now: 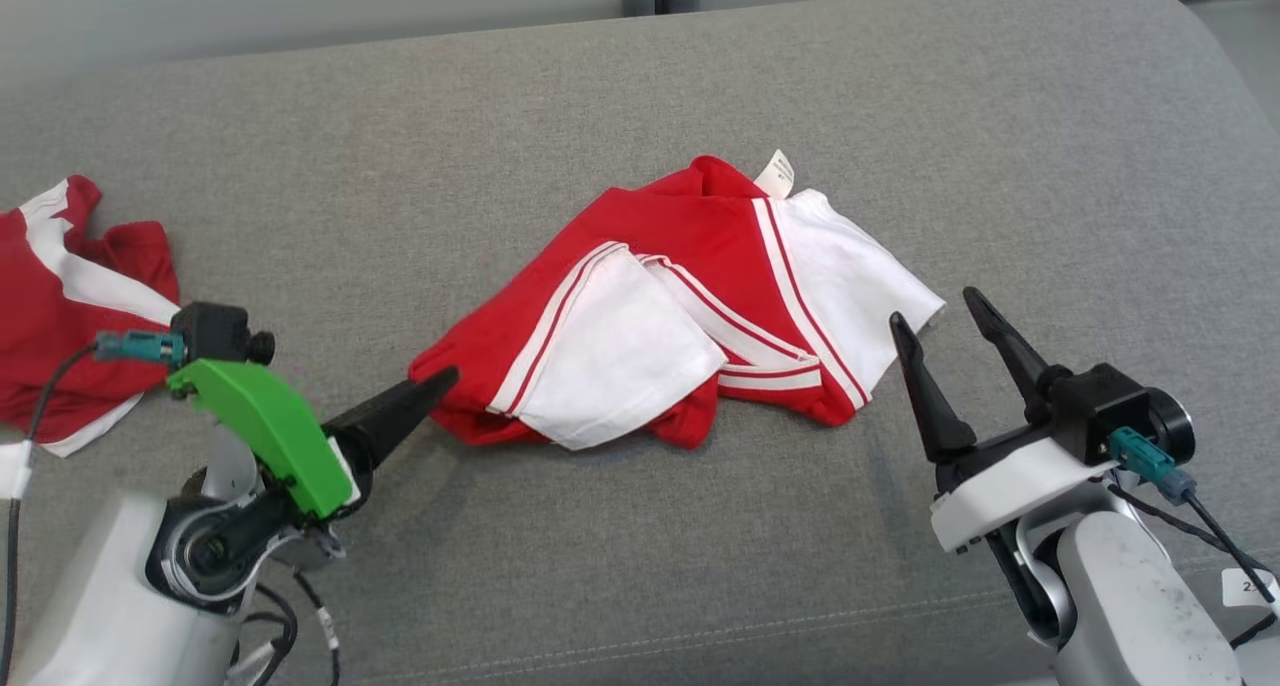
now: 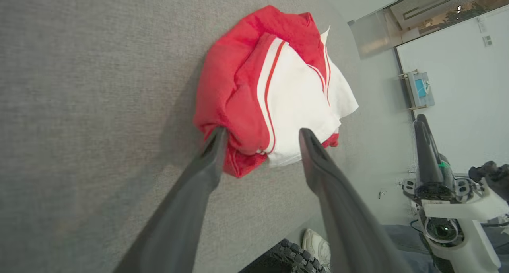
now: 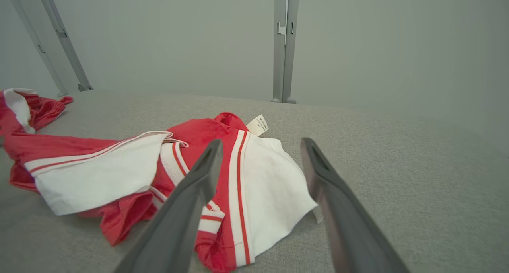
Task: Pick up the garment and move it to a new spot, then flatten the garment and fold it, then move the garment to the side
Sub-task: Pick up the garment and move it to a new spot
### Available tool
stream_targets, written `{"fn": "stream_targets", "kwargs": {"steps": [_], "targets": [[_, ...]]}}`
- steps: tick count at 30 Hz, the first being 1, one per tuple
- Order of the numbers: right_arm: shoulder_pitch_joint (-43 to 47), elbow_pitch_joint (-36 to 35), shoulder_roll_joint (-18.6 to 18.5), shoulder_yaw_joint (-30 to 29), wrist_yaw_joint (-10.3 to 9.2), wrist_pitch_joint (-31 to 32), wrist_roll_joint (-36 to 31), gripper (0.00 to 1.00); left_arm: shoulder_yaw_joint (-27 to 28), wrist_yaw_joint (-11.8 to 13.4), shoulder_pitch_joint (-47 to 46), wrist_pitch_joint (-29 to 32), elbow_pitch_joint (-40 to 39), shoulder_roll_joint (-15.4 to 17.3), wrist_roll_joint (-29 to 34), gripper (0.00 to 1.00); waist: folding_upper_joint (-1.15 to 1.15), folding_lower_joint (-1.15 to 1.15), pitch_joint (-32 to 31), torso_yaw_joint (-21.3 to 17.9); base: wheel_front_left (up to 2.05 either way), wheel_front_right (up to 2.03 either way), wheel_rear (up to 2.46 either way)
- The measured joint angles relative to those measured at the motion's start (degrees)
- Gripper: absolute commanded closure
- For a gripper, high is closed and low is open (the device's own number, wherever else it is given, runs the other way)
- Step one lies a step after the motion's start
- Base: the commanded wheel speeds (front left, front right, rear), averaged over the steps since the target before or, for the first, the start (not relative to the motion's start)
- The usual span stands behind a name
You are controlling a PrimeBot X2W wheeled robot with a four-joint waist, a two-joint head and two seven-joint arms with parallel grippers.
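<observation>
our left gripper [image 2: 262, 133] has tapered fingers [image 2: 191, 185] spread at the crumpled red-white garment [image 1: 690, 296] on a nubby grey cushion [image 1: 600, 116], right gripper [image 1: 935, 306] spread too.

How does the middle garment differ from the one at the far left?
The middle garment lies wholly in view, a white label showing at its far edge; the left garment is cut off by the head view's edge and partly behind a wrist camera. The middle garment shows broad white panels; the left garment shows mostly red. Both are red and white, crumpled.
</observation>
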Motion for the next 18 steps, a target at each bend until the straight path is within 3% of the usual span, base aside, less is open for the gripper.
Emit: {"fn": "stream_targets", "kwargs": {"steps": [4,8,18], "targets": [[1.83,0.30,0.04,0.77,0.25,0.00,0.00,0.00,-1.71,0.00,3.34,-7.26,-0.23,2.76,10.07,0.00,0.00,0.00,-1.33,0.82,0.00,0.00,0.00],[3.28,0.31,-0.02,1.44,0.48,0.00,0.01,0.00,-1.86,0.00,4.85,-17.45,-2.35,2.78,19.12,0.00,0.00,0.00,-2.27,1.92,0.00,0.00,0.00],[3.66,5.47,0.27,3.64,0.51,0.00,2.46,0.00,-5.58,2.52,9.91,-35.77,-5.67,-4.26,31.73,0.00,0.00,0.00,-2.21,6.90,0.00,0.00,0.00]]}}
